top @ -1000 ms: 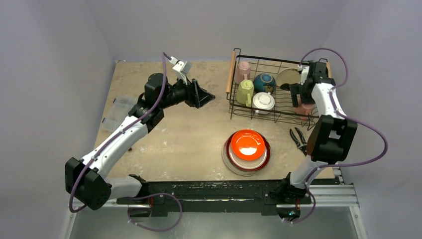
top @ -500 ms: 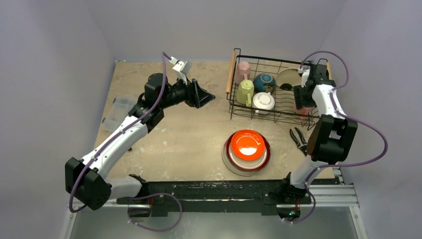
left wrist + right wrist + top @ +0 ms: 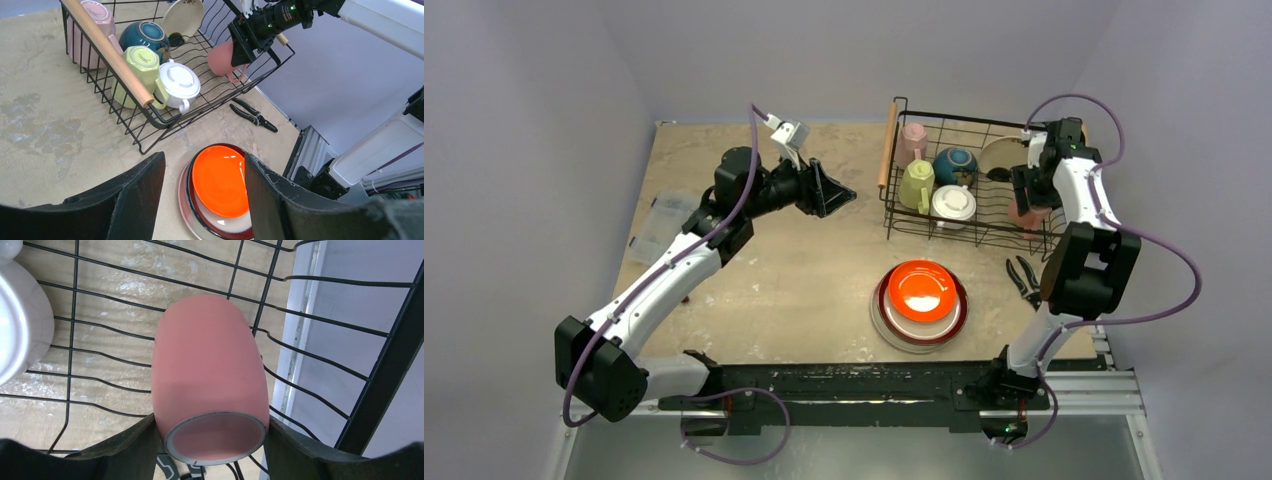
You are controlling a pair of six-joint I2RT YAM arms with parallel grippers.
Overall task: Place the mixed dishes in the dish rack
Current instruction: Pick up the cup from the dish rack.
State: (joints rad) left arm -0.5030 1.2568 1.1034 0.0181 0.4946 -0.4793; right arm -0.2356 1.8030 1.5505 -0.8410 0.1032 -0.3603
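Observation:
The dish rack (image 3: 887, 145) stands at the far right of the table. Inside its right end, my right gripper (image 3: 212, 440) is shut on the salmon mug (image 3: 207, 365), one finger pressed against each side near the rim. The mug's mouth faces the wrist camera; whether it rests on the wires I cannot tell. A pale pink mug (image 3: 912, 140), a yellow-green mug (image 3: 916, 183), a white mug (image 3: 953, 204), a teal bowl (image 3: 955, 163) and a cream plate (image 3: 1002, 155) sit in the rack. A red-orange plate (image 3: 921, 288) tops a plate stack in front of the rack. My left gripper (image 3: 834, 190) hangs open and empty left of the rack.
Black pliers (image 3: 1024, 280) lie on the table between the rack and the right arm. A clear plastic box (image 3: 659, 225) sits at the table's left edge, beside the left arm. The rack's wire wall (image 3: 380, 385) runs close to the salmon mug's right.
My right gripper's jaws have closed round the salmon mug, and the wrist has shifted slightly over the rack's right end. The left arm has not moved.

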